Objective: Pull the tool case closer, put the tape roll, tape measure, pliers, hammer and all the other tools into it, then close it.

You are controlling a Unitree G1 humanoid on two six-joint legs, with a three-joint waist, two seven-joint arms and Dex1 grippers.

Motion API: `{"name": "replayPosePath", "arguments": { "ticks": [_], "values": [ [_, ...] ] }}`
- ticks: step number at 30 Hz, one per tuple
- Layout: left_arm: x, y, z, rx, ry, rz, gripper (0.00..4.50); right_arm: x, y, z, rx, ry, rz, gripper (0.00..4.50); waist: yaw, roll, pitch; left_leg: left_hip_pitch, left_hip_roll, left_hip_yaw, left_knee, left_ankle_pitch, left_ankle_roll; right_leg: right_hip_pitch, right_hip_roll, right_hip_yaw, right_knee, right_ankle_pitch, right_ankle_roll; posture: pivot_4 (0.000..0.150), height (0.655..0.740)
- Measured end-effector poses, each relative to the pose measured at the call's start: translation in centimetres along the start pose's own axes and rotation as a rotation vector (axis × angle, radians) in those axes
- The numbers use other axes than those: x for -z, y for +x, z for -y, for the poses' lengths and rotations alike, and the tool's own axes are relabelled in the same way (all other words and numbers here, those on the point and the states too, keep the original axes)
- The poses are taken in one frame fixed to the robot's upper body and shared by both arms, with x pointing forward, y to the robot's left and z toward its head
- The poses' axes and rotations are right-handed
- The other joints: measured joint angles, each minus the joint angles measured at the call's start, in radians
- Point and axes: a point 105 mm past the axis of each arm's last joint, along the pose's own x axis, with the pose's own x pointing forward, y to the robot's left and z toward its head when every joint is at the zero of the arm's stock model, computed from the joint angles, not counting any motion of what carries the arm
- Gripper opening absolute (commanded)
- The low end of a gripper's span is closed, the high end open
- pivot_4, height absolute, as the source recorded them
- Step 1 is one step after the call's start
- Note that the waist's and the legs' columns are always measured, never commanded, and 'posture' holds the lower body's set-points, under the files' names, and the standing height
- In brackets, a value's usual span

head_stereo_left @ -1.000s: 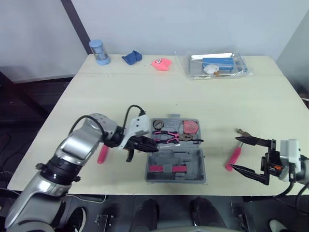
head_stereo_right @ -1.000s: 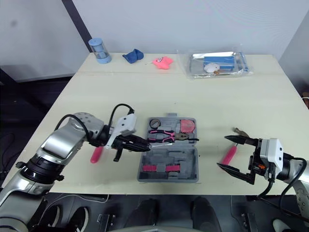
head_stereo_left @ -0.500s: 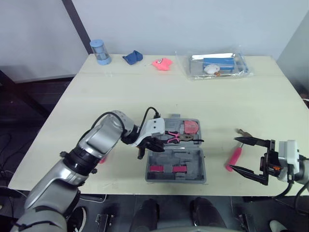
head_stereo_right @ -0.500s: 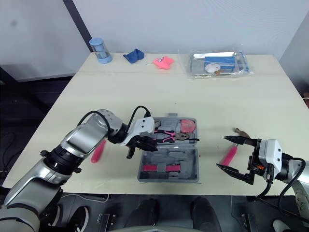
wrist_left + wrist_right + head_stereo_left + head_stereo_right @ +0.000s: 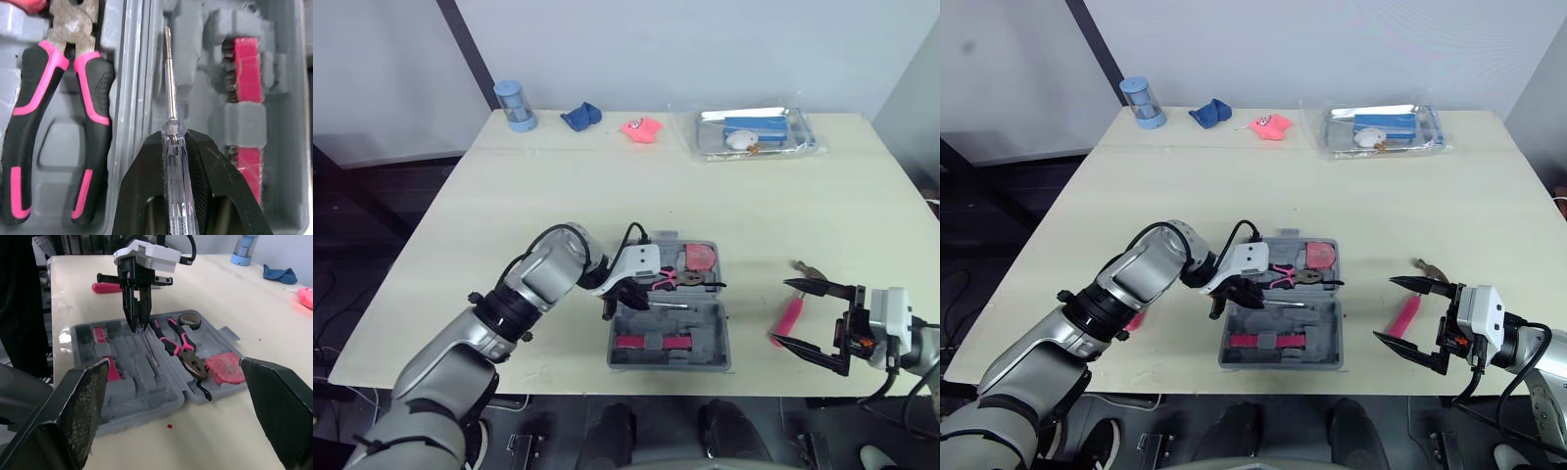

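The grey tool case (image 5: 709,338) lies open near the table's front edge. Black-and-pink pliers (image 5: 58,117), a pink tape measure (image 5: 701,258) and a tape roll (image 5: 190,319) sit in its far half. My left gripper (image 5: 628,294) hovers at the case's left side, shut on a clear-handled screwdriver (image 5: 170,93). The screwdriver's shaft points along a groove of the near half. A pink-handled hammer (image 5: 790,311) lies to the right of the case. My right gripper (image 5: 800,316) stands open at the front right, its fingers well above the table.
A red-handled tool (image 5: 105,287) lies on the table left of the case, behind my left arm. Along the far edge stand a blue cup (image 5: 514,105), a blue cloth (image 5: 579,117), a pink object (image 5: 641,128) and a bagged tray (image 5: 749,132).
My left gripper has moved right with the screwdriver, from beside the case's left edge to over the case. The right gripper has barely shifted.
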Motion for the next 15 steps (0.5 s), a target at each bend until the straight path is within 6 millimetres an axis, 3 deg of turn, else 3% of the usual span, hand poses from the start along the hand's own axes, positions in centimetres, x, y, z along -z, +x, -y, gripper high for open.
{"name": "replayPosePath", "arguments": {
  "ticks": [15],
  "values": [
    [-0.2,1.2,0.0,0.006,0.017,-0.034,0.12,0.3,0.2,-0.1,0.011,0.003,-0.005,4.50,0.000,0.000,0.000,0.000,0.000,0.000,0.000,0.000,0.000,0.000,0.000,0.000,0.000,0.000,0.000,0.150,0.7400]
  ]
}}
